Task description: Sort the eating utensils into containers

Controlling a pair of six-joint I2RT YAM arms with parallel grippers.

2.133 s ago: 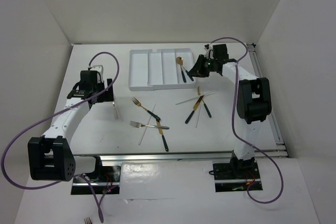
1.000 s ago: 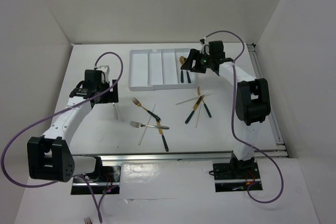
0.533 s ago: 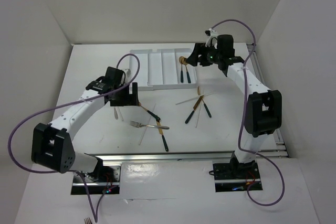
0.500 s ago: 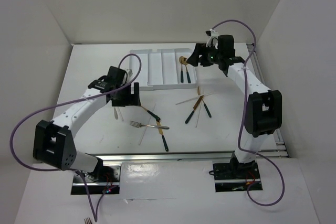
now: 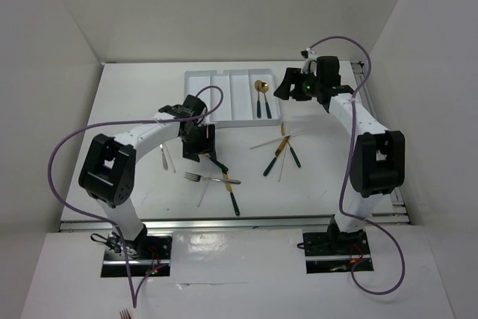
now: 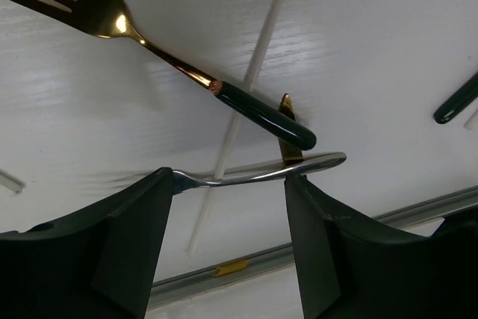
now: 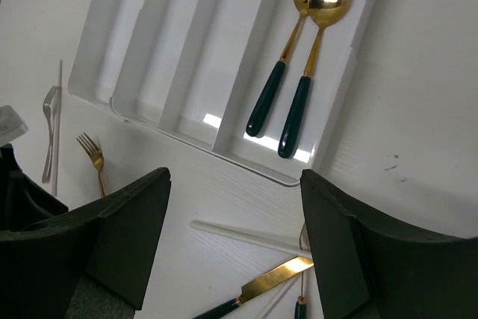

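Left arm (image 5: 146, 134), right arm (image 5: 351, 113): white links, black joints. A purple cable (image 5: 51, 173) trailed from each. End effector fingers (image 6: 112, 259) were dark.

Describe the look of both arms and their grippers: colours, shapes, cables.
Both arms match: the left arm and right arm have white links joined by boxy black joint housings. A purple cable loops loosely along the left arm; a second cable arcs over the right. The left gripper and right gripper each have two broad, dark, wedge-shaped fingers.
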